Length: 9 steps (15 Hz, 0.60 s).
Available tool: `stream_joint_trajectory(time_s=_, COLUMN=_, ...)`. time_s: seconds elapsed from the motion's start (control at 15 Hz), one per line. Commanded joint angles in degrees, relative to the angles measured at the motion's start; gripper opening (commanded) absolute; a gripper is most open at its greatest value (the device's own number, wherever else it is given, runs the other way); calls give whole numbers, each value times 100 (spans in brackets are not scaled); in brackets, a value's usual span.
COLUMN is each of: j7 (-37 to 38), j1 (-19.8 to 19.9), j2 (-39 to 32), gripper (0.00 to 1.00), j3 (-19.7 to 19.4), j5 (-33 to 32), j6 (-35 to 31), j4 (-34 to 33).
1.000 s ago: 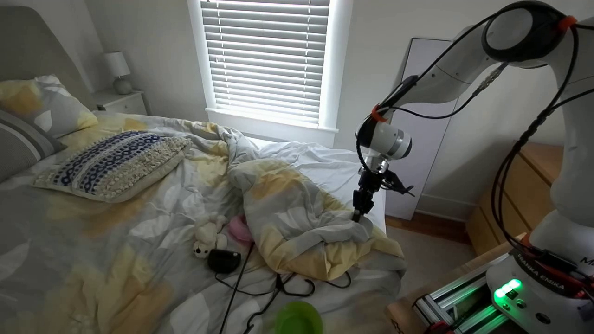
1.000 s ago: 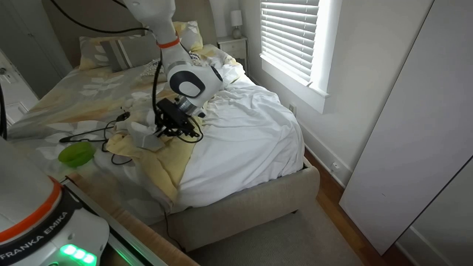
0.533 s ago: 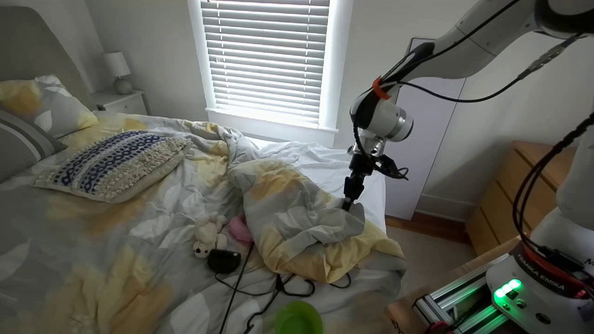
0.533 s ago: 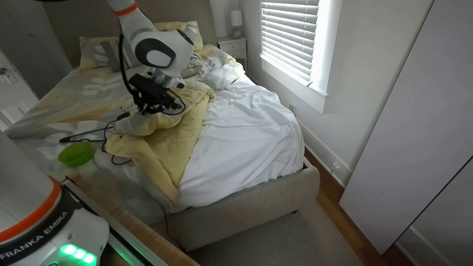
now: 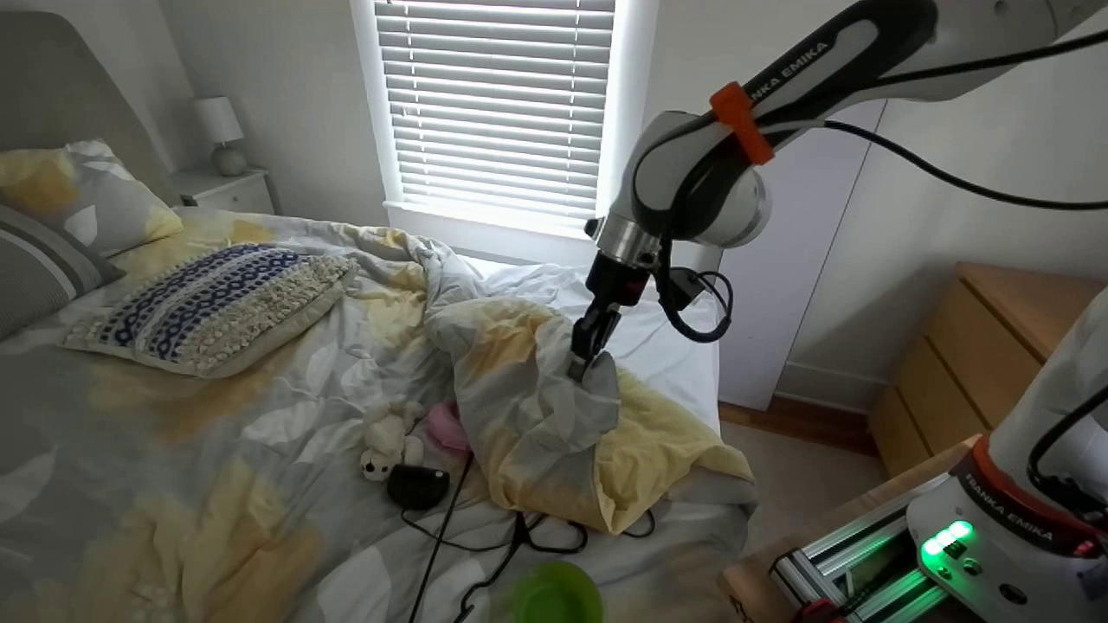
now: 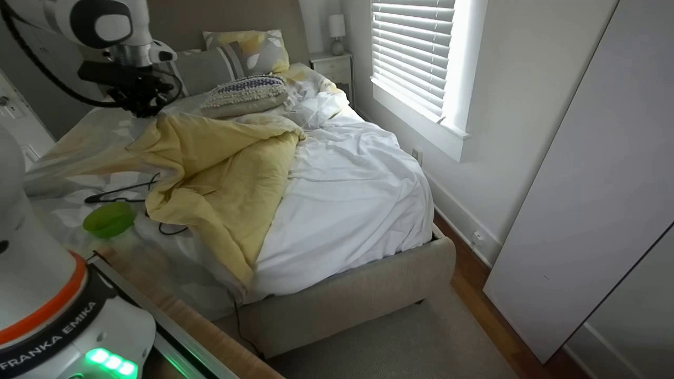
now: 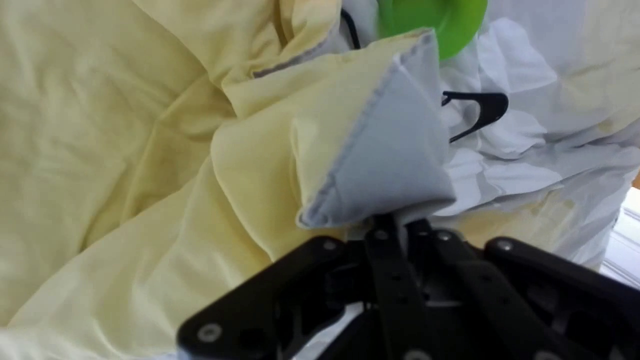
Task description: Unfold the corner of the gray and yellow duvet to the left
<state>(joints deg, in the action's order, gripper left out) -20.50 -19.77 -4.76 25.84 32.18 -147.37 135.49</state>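
The duvet lies rumpled over the bed, gray-white and yellow in an exterior view [image 5: 511, 424] and with its pale yellow face turned up in another exterior view [image 6: 237, 184]. My gripper [image 5: 578, 370] is shut on the duvet's corner [image 5: 599, 400] and holds it raised above the bed. In the wrist view the corner [image 7: 390, 160] shows its gray-white side with a seam, pinched between the fingertips [image 7: 397, 227]. Yellow fabric [image 7: 160, 130] trails from it to the left. In an exterior view the gripper [image 6: 145, 110] is at the far left end of the lifted yellow flap.
A green bowl [image 5: 557, 593], black hanger [image 7: 492, 107], black case [image 5: 417, 486], plush toy [image 5: 389, 437] and pink item [image 5: 447, 427] lie on the bed. The patterned pillow [image 5: 212, 307] is farther back. White sheet [image 6: 347, 210] lies beside the duvet, toward the window.
My gripper has moved left in both exterior views, and toward the pillows, carrying the corner with it. More of the duvet's yellow face now shows. The arm reaches farther over the bed.
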Motion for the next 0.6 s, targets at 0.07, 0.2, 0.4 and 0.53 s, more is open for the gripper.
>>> stream_joint_trajectory(time_s=0.07, j7=1866, j1=-705, j2=280, gripper=2, j3=182, j5=-1991, j6=-992, j4=15)
stream_joint_trajectory(time_s=0.2, j7=1707, j1=-703, j2=184, gripper=9, j3=171, j5=-1848, j6=-911, j4=-65)
stream_joint_trajectory(time_s=0.4, j7=2103, j1=-964, j2=234, gripper=9, j3=134, j5=-2334, j6=-1005, j4=-65)
stream_joint_trajectory(time_s=0.53, j7=2102, j1=-961, j2=234, gripper=9, j3=96, j5=-2366, j6=-1005, j4=-65)
